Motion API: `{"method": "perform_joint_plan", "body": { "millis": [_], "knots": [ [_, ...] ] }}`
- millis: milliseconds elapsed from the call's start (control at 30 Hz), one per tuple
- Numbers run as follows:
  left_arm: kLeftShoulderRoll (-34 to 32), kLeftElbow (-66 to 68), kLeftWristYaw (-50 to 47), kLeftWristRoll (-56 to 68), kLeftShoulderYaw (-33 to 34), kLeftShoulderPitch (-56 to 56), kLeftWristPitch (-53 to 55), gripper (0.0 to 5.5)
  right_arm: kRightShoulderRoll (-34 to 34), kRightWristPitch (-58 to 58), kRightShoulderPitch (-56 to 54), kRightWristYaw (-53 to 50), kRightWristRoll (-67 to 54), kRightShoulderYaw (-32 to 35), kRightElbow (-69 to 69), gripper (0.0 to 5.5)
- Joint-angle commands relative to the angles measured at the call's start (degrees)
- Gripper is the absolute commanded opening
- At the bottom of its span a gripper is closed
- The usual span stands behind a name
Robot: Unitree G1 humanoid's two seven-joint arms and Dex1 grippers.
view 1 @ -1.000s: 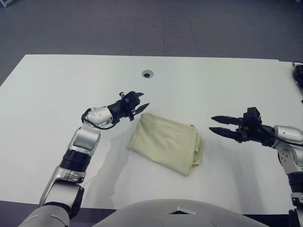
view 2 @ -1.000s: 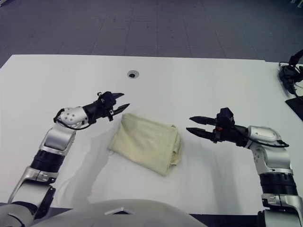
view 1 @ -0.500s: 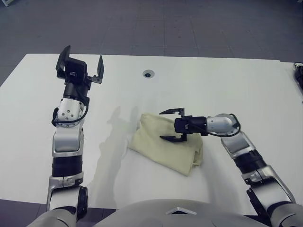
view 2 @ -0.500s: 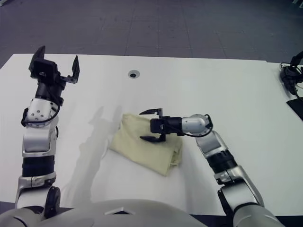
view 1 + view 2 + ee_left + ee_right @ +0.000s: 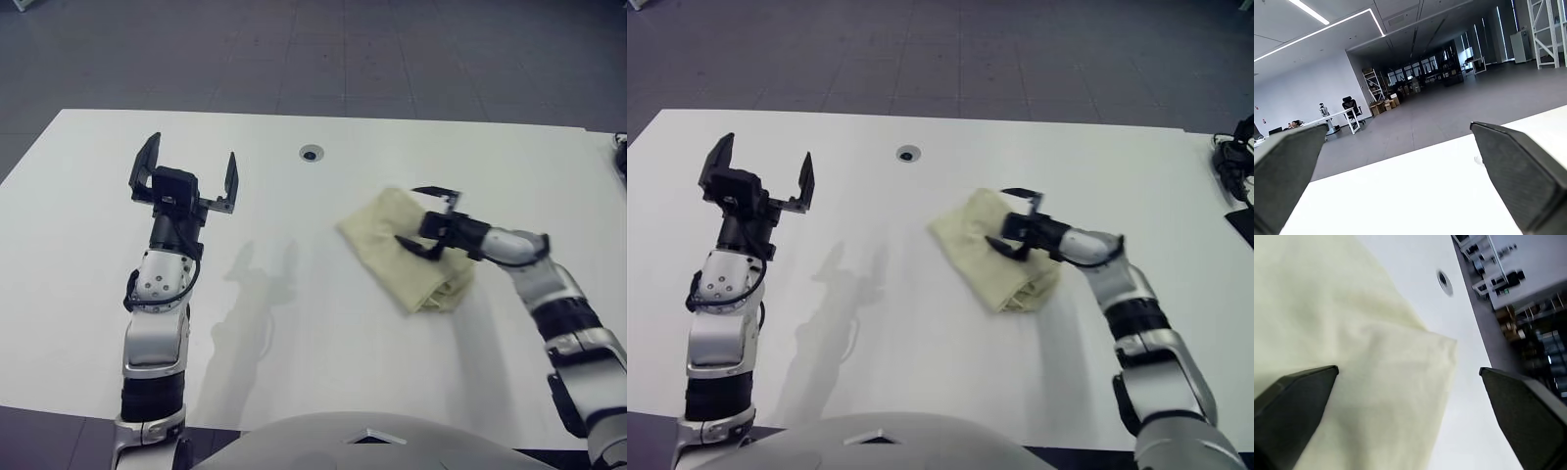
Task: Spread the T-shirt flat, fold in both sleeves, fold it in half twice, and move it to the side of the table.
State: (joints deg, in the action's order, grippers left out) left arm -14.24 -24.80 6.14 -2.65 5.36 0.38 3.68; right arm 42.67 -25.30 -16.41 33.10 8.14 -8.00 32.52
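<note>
The pale yellow T-shirt (image 5: 390, 245) lies folded into a small packet on the white table (image 5: 294, 323), right of centre. My right gripper (image 5: 422, 218) is open and low over the packet's right part, one finger on each side of the top fold. Its wrist view has the T-shirt (image 5: 1352, 323) close below, between the spread fingers (image 5: 1293, 391). My left gripper (image 5: 188, 171) is open, raised above the table's left part with its fingers pointing up, well away from the cloth. Its fingers (image 5: 1523, 166) frame the table's far edge and the room beyond.
A small round grommet (image 5: 312, 153) sits in the table near the far edge. Black cables (image 5: 1234, 162) lie at the table's right edge. Bare tabletop stretches between the two arms and along the front.
The T-shirt has slid right and slightly away along with my right gripper, which was over its middle half a second ago. My left gripper has come down a little and moved right.
</note>
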Motion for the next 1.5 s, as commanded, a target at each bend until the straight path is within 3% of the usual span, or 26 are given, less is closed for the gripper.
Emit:
{"method": "perform_joint_plan", "body": {
  "millis": [33,133,333,467,600,800,933,1200,1500],
  "knots": [
    [1.44,-6.25,-0.89,-0.71,-0.06,6.1,2.75,5.38,5.71,10.98,19.66,-4.06,-7.42,14.74,2.57,5.36],
    [2.58,-7.61,-1.69,-0.72,-0.5,9.15,3.39,5.38,4.9,11.55,25.12,-9.15,-8.08,18.46,2.59,5.36],
    [4.12,-7.04,-2.38,-2.67,-3.72,11.01,3.24,5.38,1.23,10.89,27.9,-16.78,-6.3,19.39,-3.34,5.36],
    [4.82,-4.9,-3.06,-4.01,-4.5,10.71,1.33,5.38,0.9,-5.39,16.55,-28.35,0.35,19.82,-4.62,5.36],
    [7.08,-1.23,-4.74,-4.2,-6.37,8.07,-2.35,5.38,-5.76,-14.85,5.89,-36.36,0.76,20.44,-15.12,5.36],
    [13.97,6.21,-6.85,-0.73,-9.02,5.36,-6.43,5.38,-26.12,-9.45,9.41,-31.71,-12.88,8.55,-21.91,5.36],
    [14.52,10.07,-5.44,1.08,-9.25,5.85,-10.88,5.38,-35.16,-5.8,13.6,-29.12,-21.3,7.16,-21.34,5.36],
    [11.98,15.73,-3.69,-2.92,-11.42,6.5,-22.27,5.38,-35.57,-12.41,12.95,-29.41,-14.86,10.42,-20.03,5.36],
    [12.32,17.52,-3.16,-1.52,-10.83,6.11,-24.11,5.38,-40.18,-11.14,16.71,-31.65,-11.1,9.46,-22.44,5.36]
  ]
}}
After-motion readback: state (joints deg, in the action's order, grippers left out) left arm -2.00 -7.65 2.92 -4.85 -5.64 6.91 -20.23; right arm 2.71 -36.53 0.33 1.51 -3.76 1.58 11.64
